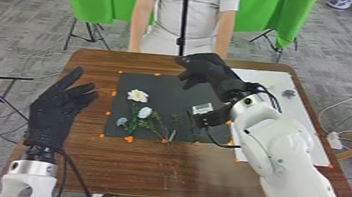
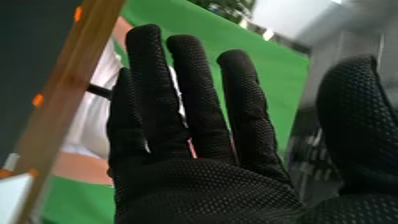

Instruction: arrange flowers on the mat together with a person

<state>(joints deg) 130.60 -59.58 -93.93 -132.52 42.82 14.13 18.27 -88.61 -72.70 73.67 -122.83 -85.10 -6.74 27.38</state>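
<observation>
In the head view my right hand (image 1: 211,75) is over the far right part of the dark mat (image 1: 156,85), its fingers loosely extended and holding nothing. The right wrist view has my right hand (image 2: 204,185) with straight fingers and the thumb held apart. My left hand (image 1: 54,110) is left of the mat, fingers extended and empty. On the mat's left half lie a white flower (image 1: 138,96), a second white flower (image 1: 145,113) and a pale bluish flower (image 1: 122,122), with green stems towards the near edge. A small white-labelled camera is mounted on my right wrist.
A white sheet (image 1: 313,128) with a small grey item (image 1: 288,94) on it covers the table's right side. Orange marks surround the mat. A person sits behind the far edge of the wooden table (image 1: 167,171), beyond a thin black pole (image 1: 182,32).
</observation>
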